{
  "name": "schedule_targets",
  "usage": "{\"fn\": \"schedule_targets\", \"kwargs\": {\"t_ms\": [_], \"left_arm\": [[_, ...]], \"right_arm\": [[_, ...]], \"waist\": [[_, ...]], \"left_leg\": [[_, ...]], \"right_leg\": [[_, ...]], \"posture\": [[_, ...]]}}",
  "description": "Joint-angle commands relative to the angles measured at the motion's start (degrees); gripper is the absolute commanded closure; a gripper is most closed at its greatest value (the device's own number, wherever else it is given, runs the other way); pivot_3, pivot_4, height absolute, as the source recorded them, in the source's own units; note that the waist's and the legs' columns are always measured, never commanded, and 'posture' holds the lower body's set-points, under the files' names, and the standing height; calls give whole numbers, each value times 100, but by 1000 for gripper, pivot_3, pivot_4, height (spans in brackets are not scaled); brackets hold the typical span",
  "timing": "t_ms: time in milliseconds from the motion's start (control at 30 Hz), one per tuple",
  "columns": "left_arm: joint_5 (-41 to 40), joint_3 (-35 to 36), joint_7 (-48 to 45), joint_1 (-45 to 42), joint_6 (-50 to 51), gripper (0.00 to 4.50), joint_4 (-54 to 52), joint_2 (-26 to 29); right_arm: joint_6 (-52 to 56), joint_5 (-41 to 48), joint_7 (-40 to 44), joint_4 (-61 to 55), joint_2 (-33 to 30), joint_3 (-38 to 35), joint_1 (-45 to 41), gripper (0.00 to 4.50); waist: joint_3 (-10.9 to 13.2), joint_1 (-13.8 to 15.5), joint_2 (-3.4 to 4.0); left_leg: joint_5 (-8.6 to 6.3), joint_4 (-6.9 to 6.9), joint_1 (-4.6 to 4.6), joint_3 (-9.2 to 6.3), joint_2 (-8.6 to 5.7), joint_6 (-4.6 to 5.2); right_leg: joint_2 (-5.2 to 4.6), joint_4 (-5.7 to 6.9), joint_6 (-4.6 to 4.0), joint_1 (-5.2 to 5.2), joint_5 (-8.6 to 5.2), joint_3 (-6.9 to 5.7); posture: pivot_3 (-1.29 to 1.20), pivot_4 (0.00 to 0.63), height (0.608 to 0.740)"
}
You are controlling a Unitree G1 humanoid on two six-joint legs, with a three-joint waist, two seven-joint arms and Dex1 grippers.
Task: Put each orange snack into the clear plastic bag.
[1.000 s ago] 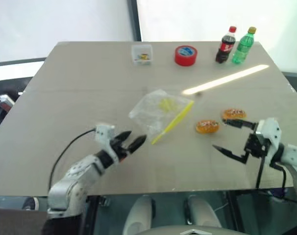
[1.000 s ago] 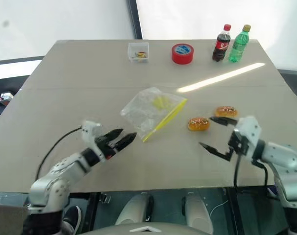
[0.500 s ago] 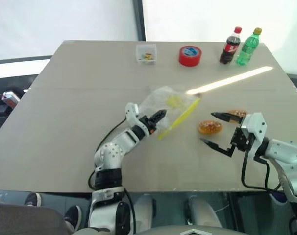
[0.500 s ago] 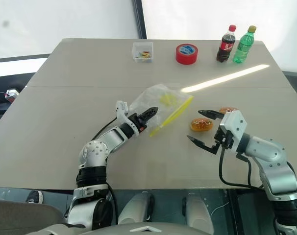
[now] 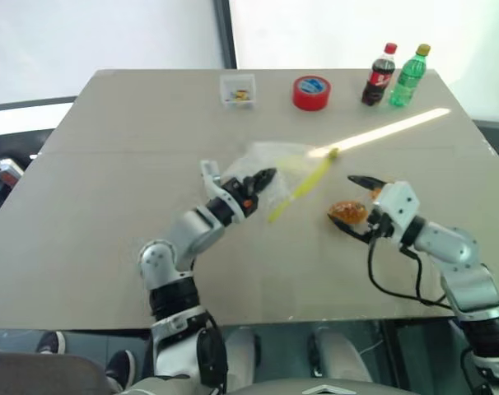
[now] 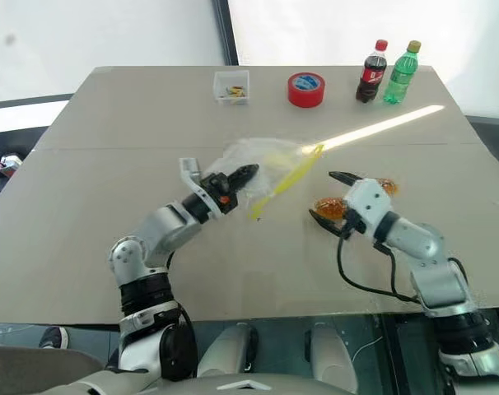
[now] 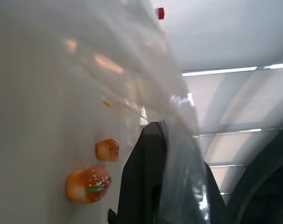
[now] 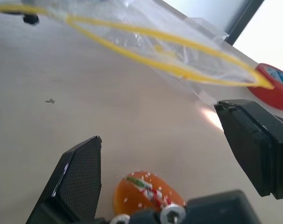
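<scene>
With the left gripper [image 5: 262, 176] clamping the bag [image 5: 286, 169] at frame centre, the wide-open right gripper [image 5: 355, 206] should reach the bag's yellow zip edge before closing.

Two orange snacks [image 6: 329, 206] [image 6: 387, 186], two bottles [image 6: 369, 71] [image 6: 400, 72], one clear plastic bag [image 6: 258, 162].

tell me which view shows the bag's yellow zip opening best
The right wrist view: the clear plastic bag hangs with its yellow zip strip spread into an open loop. The eye views show the strip only as a thin slanted line; the left wrist view shows blurred plastic.
</scene>
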Motion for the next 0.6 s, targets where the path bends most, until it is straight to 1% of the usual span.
{"fn": "schedule_targets", "kwargs": {"t_ms": [33,100,200,367,500,600], "left_arm": [[-967,-398,470,284,-348,4473,-430,276],[-1095,-557,552,473,-453,4473,-538,430],[-1107,-698,510,611,-527,4473,-607,570],[-1107,-862,475,641,-629,4473,-603,668],[-1107,-944,430,576,-661,4473,-470,727],[-1107,-972,346,469,-582,4500,-325,848]], "right_arm": [[-138,-305,-394,209,275,197,-370,0],[-180,-482,-559,474,471,335,-731,0],[-484,-857,-882,952,543,431,-1218,0],[-1376,-1318,-1192,1654,384,625,-1736,0],[-2239,-1737,-1056,2146,160,1086,-1987,0],[-2737,-2019,-1240,2580,71,1255,-2192,806]], "waist": [[1,37,-2],[1,37,-1],[2,54,-1],[2,62,-1],[2,23,-1],[2,7,-2]], "left_leg": [[1,0,0,-2,-2,-2],[2,4,-3,-3,-9,-3],[3,9,-2,1,-17,-4],[4,10,-4,-5,-17,-6],[5,8,-6,0,-17,-7],[5,6,-5,-1,-15,-7]], "right_leg": [[-1,2,0,0,0,-1],[-3,2,-1,-1,0,-2],[-4,3,-1,0,1,1],[-1,4,-2,2,0,-10],[-1,0,-3,0,0,-6],[-1,-3,-3,-1,0,-4]], "posture": [[0,150,740],[0,150,740],[0,150,740],[0,150,740],[0,150,740],[0,150,740]]}}
